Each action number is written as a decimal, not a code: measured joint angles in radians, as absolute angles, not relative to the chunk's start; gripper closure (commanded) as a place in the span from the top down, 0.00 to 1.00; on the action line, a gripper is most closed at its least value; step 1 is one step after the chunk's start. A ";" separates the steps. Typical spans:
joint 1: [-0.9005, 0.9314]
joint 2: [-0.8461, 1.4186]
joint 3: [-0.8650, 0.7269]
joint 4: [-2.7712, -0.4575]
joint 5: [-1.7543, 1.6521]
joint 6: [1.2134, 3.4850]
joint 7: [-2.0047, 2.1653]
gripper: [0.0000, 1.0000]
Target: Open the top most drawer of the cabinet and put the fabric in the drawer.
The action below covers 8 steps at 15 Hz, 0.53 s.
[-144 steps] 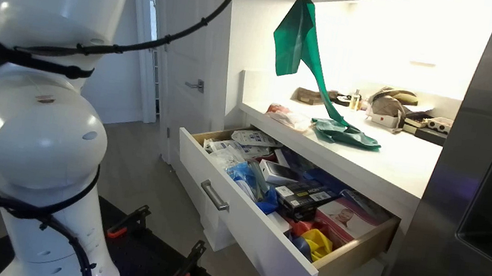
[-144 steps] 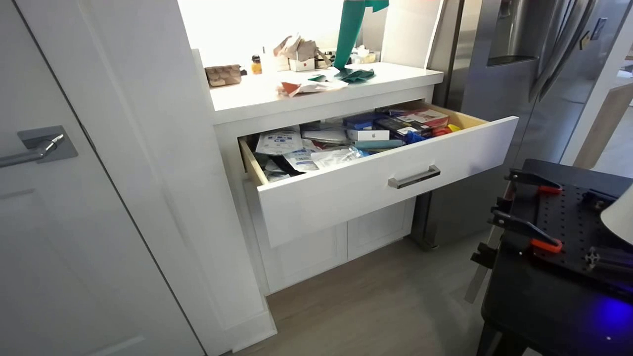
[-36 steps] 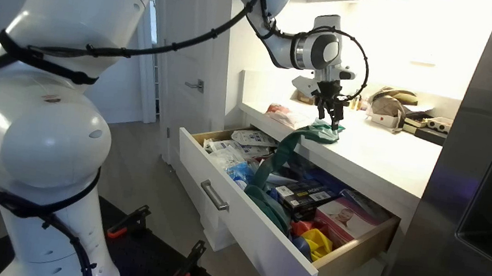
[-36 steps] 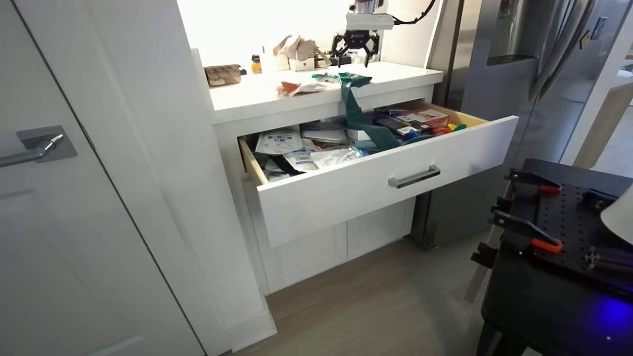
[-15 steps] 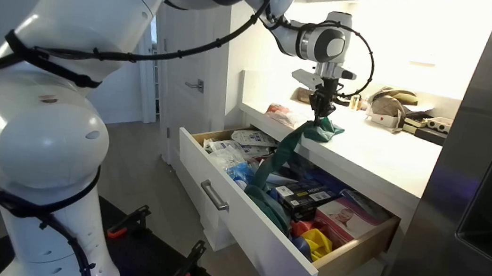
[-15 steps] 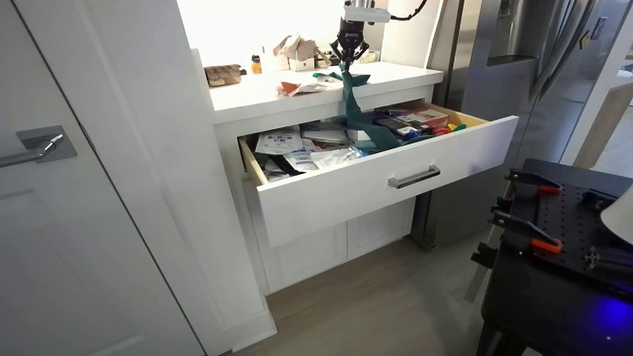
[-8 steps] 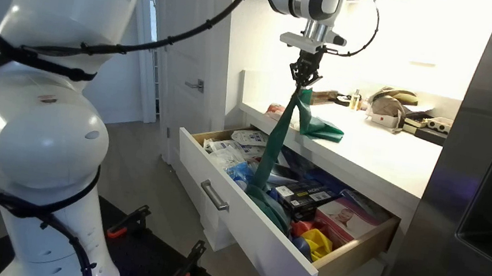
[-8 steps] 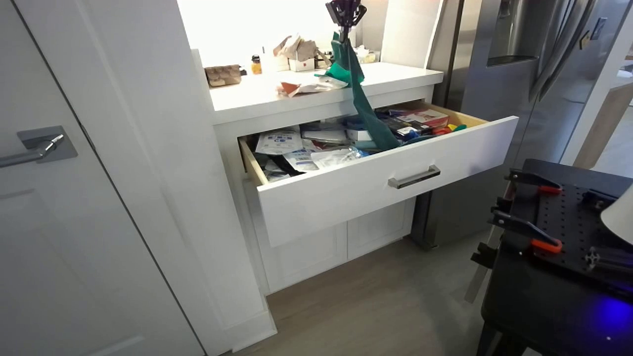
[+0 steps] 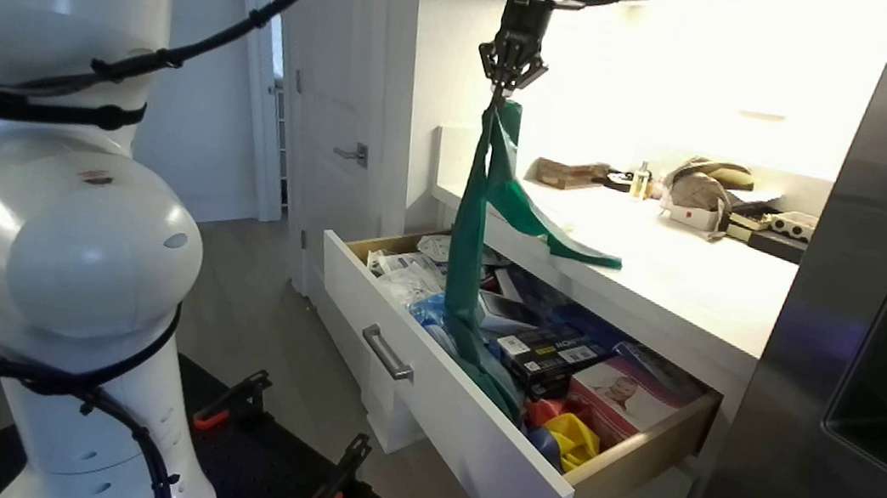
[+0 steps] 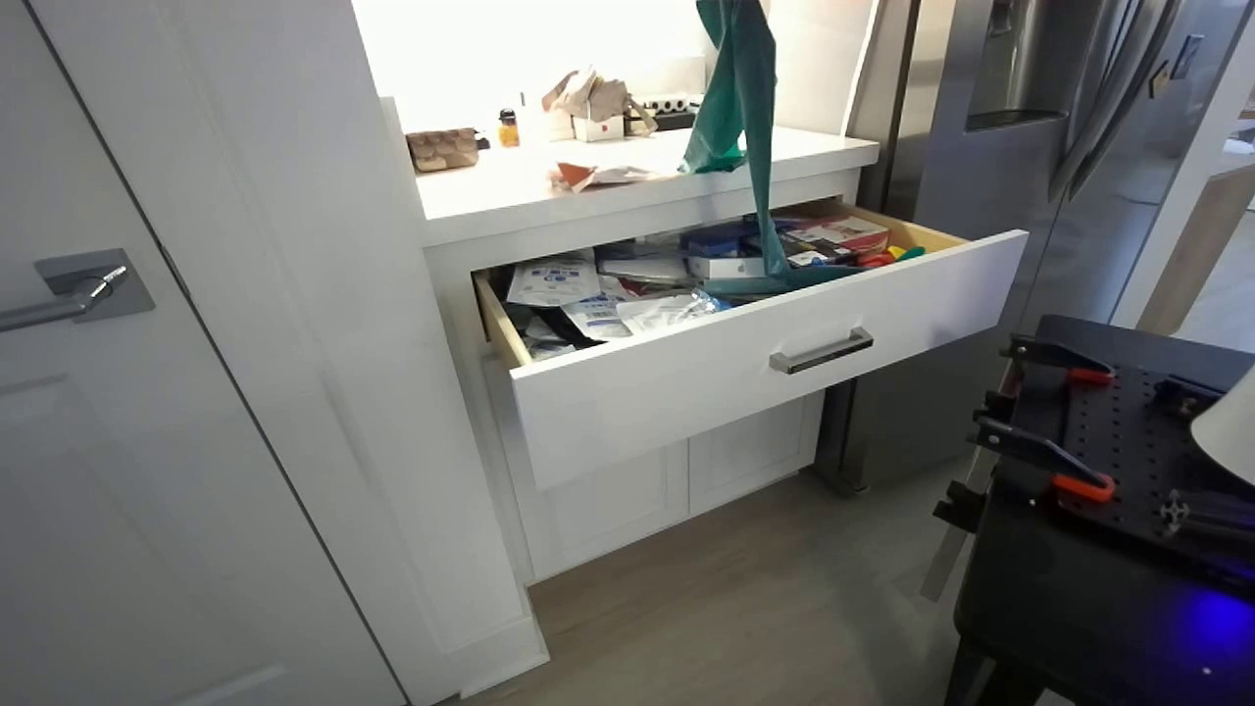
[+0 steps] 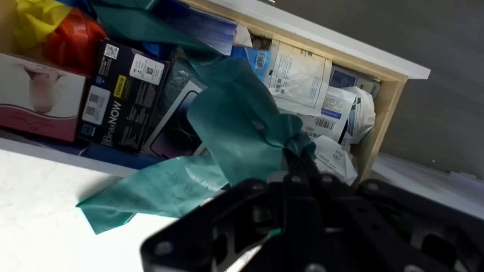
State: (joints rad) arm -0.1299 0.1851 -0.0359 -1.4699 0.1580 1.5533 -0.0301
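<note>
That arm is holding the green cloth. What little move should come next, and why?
Probably ease the end effector outward, away from the counter, before letting go. It grips the fabric, and one end already lies in the open drawer, but another end reaches over the counter and might be left outside.

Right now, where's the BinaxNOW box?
In the wrist view, the BinaxNOW box lies left of centre in the drawer, between the pink-and-white box and the phone-print box.
</note>
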 measured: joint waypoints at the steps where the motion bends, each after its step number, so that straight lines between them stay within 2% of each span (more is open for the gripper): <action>1: -0.129 0.153 -0.037 -1.490 0.156 1.538 -0.039 0.00; 8: -0.130 0.020 -0.066 -1.578 0.125 1.504 -0.096 0.00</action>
